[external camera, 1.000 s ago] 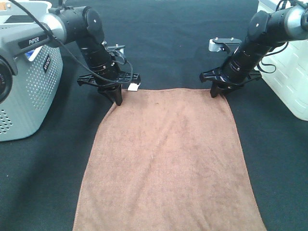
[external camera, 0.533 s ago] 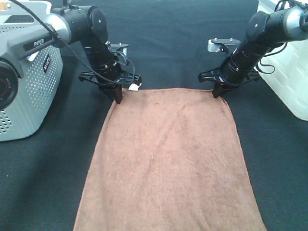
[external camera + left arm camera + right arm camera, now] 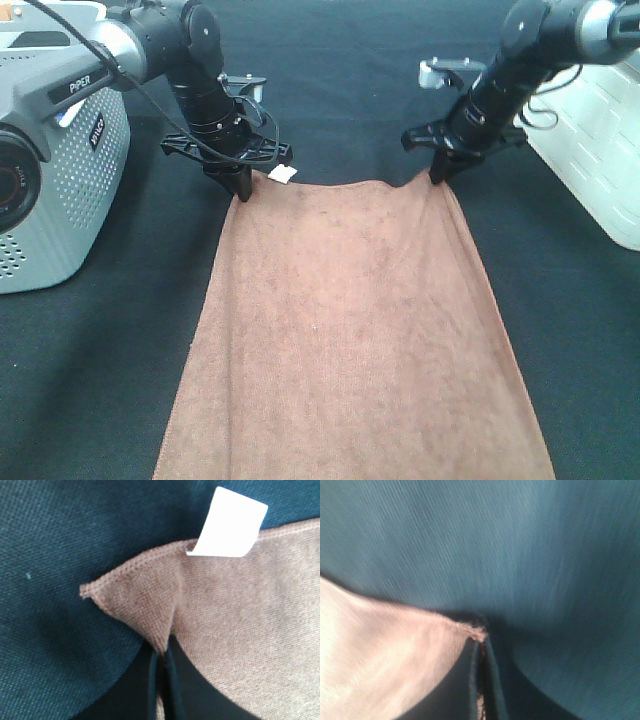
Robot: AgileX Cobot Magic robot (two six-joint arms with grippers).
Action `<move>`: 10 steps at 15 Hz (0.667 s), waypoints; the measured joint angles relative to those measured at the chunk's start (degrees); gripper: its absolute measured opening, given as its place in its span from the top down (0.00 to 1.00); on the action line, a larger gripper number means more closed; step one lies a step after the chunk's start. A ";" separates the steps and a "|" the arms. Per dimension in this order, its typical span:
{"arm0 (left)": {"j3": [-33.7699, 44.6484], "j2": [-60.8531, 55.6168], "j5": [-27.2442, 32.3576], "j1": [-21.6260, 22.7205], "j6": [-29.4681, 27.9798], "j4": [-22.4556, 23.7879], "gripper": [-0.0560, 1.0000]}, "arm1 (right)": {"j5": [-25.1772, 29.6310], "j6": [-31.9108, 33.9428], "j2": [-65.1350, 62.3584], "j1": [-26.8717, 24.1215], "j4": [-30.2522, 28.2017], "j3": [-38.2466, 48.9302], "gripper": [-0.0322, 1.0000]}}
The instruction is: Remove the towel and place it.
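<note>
The brown towel (image 3: 350, 330) lies spread lengthwise on the black cloth surface, its near end running out of the bottom of the high view. A small white tag (image 3: 283, 174) sticks out at its far left corner. My left gripper (image 3: 242, 192) is shut on that far left corner, with the towel (image 3: 235, 615) and its tag (image 3: 227, 524) showing in the left wrist view. My right gripper (image 3: 437, 178) is shut on the far right corner and holds it slightly raised. The towel (image 3: 385, 655) looks pale and blurred in the right wrist view.
A grey perforated basket (image 3: 55, 170) stands at the left edge. A white bin (image 3: 595, 130) stands at the right edge. The black cloth surface (image 3: 350, 80) stretches beyond the towel's far edge.
Both grippers have moved up and away from the camera with the towel's far corners, drawing the far edge back and narrowing it. The right corner now peaks upward.
</note>
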 joint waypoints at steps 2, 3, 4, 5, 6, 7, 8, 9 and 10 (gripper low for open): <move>-1.09 0.00 -0.29 0.17 0.00 1.95 0.95 | -0.46 0.00 0.00 0.00 -2.86 -2.23 0.96; -2.35 0.00 -0.46 0.63 0.00 2.58 0.95 | -0.92 0.00 0.00 0.00 -4.64 -2.92 0.96; -3.67 0.00 -0.74 1.15 0.00 2.58 0.95 | -1.89 0.00 0.00 0.00 -5.50 -3.50 0.96; -5.04 0.00 -1.26 1.60 0.00 2.58 0.95 | -2.98 0.00 0.00 0.00 -5.73 -4.13 0.96; -5.96 0.00 -2.23 1.78 0.00 2.58 0.95 | -4.35 0.00 0.00 0.00 -5.73 -5.10 0.96; -6.53 0.00 -3.44 1.89 0.29 2.81 0.95 | -6.42 0.00 0.00 0.00 -5.90 -6.13 0.96; -6.59 0.00 -5.16 1.95 0.97 2.98 0.95 | -8.54 -0.06 0.00 0.00 -5.96 -7.33 0.96; -6.59 0.06 -7.56 1.95 1.49 3.09 0.95 | -10.43 -0.06 0.00 0.00 -5.96 -8.25 0.96; -6.59 0.06 -10.37 1.95 2.06 3.55 0.95 | -12.49 -0.06 0.00 0.00 -5.96 -8.88 0.96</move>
